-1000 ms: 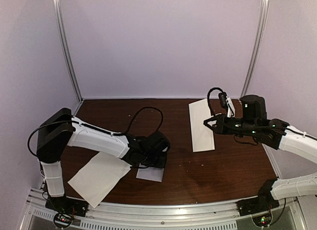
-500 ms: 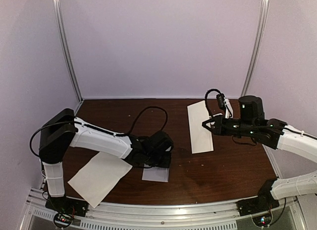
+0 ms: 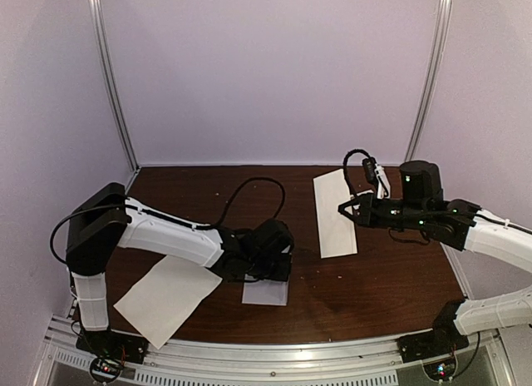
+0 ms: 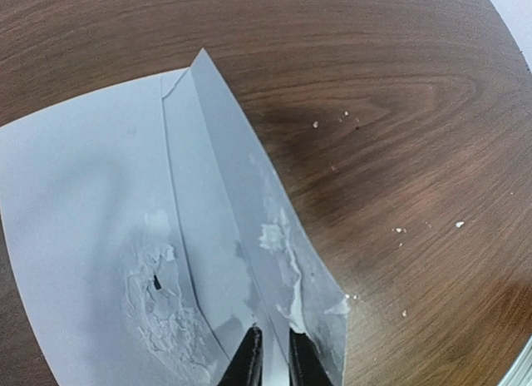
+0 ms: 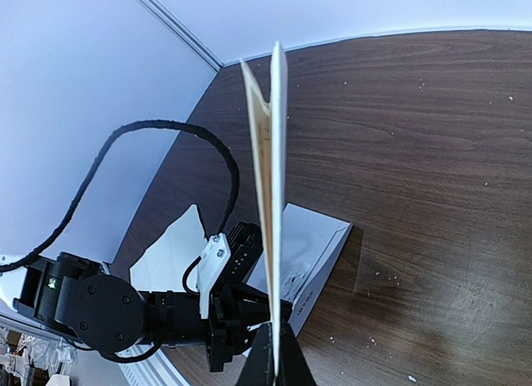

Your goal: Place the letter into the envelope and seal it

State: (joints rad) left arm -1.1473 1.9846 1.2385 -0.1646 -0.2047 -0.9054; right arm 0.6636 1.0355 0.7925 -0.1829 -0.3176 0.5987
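**Grey-white envelope pinned low at centre, letter held up off to its right**

Dark wood tabletop (image 3: pixel 382 278), bare except for paper. Biggest piece is a loose sheet (image 3: pixel 166 299) at the near left, not in play.

Next is the letter (image 3: pixel 335 215), gripped by the right claw (image 5: pixel 274 353), which is clenched on the middle of its right-hand long edge. The long axis runs near-to-far in the top view. The right wrist view shows it edge-on and upright, with two folded layers splaying a bit at the top.

The envelope (image 3: pixel 268 293) lies flat near the front edge, centre, left of the letter and nearer the bases, well apart from it. The part that shows runs left-right, so it looks crosswise to the letter. The left arm is on it and the right arm is the far one.

The left claw (image 4: pixel 275 359) is almost clenched. The raised flap (image 4: pixel 270 228) runs straight into the narrow gap, so it looks pinched.

My read: the coming move turns on swinging the letter left and down toward that lifted flap.

- **Top view only:** the gap between the two papers. The left arm hides the flap.
- **Left wrist only:** the lifted flap and scuffed, torn patches on the paper.
- **Right wrist:** the envelope sits below and beyond the letter's edge. I cannot tell whether the mouth gapes.
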